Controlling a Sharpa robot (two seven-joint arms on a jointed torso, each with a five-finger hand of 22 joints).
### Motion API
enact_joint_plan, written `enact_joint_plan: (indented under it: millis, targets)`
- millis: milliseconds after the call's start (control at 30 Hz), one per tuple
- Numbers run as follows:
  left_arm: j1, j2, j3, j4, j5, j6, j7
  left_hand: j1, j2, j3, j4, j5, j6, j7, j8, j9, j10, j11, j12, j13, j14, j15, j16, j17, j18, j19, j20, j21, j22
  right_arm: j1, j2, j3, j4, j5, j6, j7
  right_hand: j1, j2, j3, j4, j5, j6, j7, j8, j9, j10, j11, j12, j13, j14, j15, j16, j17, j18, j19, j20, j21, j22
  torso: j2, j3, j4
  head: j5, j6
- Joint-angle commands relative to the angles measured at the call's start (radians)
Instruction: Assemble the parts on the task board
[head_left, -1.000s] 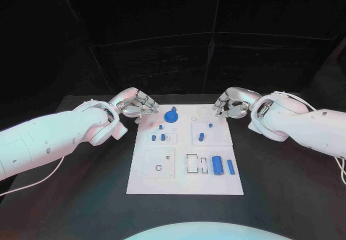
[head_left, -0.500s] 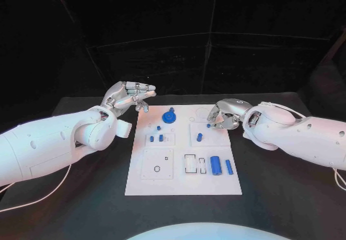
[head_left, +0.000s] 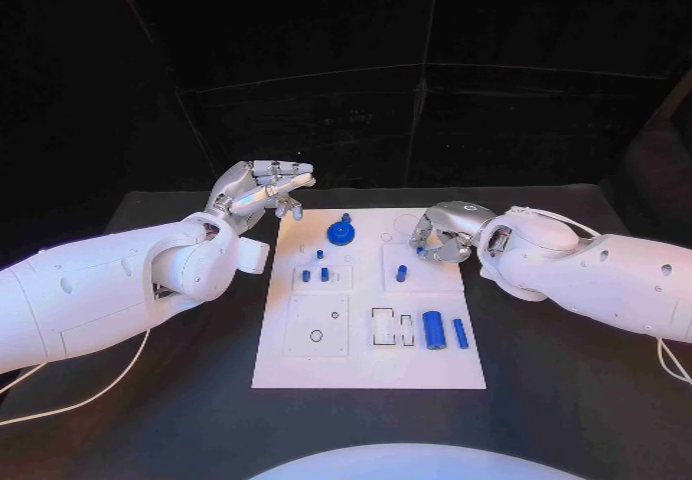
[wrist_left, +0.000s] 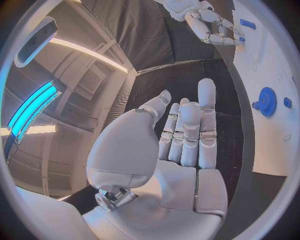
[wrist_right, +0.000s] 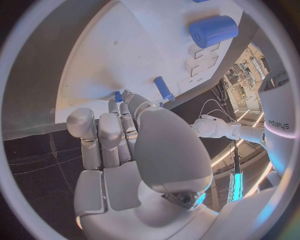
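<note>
One task board (head_left: 368, 372), about eight blue parts (head_left: 433, 329), two hands (head_left: 440, 232).

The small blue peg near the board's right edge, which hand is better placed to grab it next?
Probably the right hand: its fingers hang over the board right beside the small blue peg. The left hand is raised off the board's far left corner, holding nothing.
</note>
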Motion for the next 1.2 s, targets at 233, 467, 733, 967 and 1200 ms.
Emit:
enact_joint_plan:
  millis: [233, 467, 733, 967, 1200]
  targets:
    - [0.001, -0.005, 0.0, 0.009, 0.023, 0.016, 0.023, -0.001, 0.01, -0.008, 0.001, 0.0, 0.005, 0.003, 0.007, -0.001, -0.003, -0.002, 0.005, 0.001, -0.01, 0.003, -0.006, -0.007, 0.012, -0.01, 0.001, -0.006, -0.002, -0.003, 0.016, 0.0, -0.018, -0.022, 0.043, -0.007, -0.01, 0.002, 0.054, -0.011, -0.026, 0.019, 0.002, -0.002, 0.001, 0.021, -0.001, -0.011, -0.017, 0.026, 0.009, 0.026, 0.016, -0.014, 0.017, 0.001, 0.025, 0.032, 0.0, 0.0005, -0.0004, 0.003, -0.004]
    - [0.001, -0.007, 0.0, 0.01, 0.023, 0.018, 0.022, -0.001, 0.009, -0.009, 0.001, 0.0, 0.005, 0.003, 0.008, -0.001, -0.004, -0.001, 0.006, 0.001, -0.013, 0.003, -0.009, -0.012, 0.012, -0.011, 0.001, -0.007, -0.003, -0.006, 0.021, 0.0, -0.02, -0.058, 0.059, -0.038, -0.005, 0.008, 0.103, -0.034, -0.044, 0.048, -0.005, 0.006, 0.005, 0.056, -0.01, -0.006, -0.016, 0.026, 0.002, 0.031, 0.006, -0.024, 0.049, -0.003, 0.066, 0.09, 0.0, 0.0003, -0.0017, 0.005, -0.008]
    - [0.001, -0.01, 0.0, 0.009, 0.023, 0.021, 0.021, 0.001, 0.009, -0.011, 0.0, 0.0, 0.004, 0.003, 0.008, -0.001, -0.006, -0.002, 0.009, 0.001, -0.018, 0.003, -0.013, -0.021, 0.012, -0.012, 0.001, -0.01, -0.005, -0.008, 0.024, 0.0, -0.015, -0.117, 0.048, -0.08, -0.004, 0.02, 0.168, -0.072, -0.115, 0.089, -0.015, 0.014, 0.008, 0.103, -0.021, 0.0, -0.011, 0.025, -0.008, 0.047, 0.006, -0.031, 0.066, -0.013, 0.098, 0.132, 0.0, 0.0008, -0.001, 0.006, -0.013]
    - [0.001, -0.013, 0.0, 0.009, 0.023, 0.022, 0.02, 0.002, 0.009, -0.011, 0.0, 0.0, 0.004, 0.003, 0.009, -0.001, -0.006, -0.001, 0.01, 0.001, -0.019, 0.003, -0.015, -0.024, 0.012, -0.012, 0.001, -0.011, -0.006, -0.009, 0.022, 0.0, -0.003, -0.164, 0.017, -0.103, -0.005, 0.022, 0.202, -0.098, -0.128, 0.104, -0.018, 0.015, 0.008, 0.122, -0.026, 0.001, -0.008, 0.025, -0.011, 0.055, 0.005, -0.036, 0.079, -0.017, 0.117, 0.16, 0.0, 0.0008, -0.0018, 0.005, -0.016]
    - [0.001, -0.015, 0.0, 0.008, 0.023, 0.022, 0.02, 0.004, 0.008, -0.013, -0.001, 0.0, 0.003, 0.003, 0.009, -0.001, -0.008, -0.001, 0.012, 0.001, -0.022, 0.003, -0.018, -0.03, 0.012, -0.013, 0.001, -0.013, -0.007, -0.009, 0.01, 0.001, 0.024, -0.185, -0.026, -0.109, -0.011, 0.018, 0.215, -0.108, -0.125, 0.108, -0.018, 0.014, 0.008, 0.128, -0.027, -0.001, -0.007, 0.025, -0.011, 0.059, 0.005, -0.038, 0.085, -0.018, 0.126, 0.173, -0.001, 0.0007, -0.0017, 0.005, -0.018]
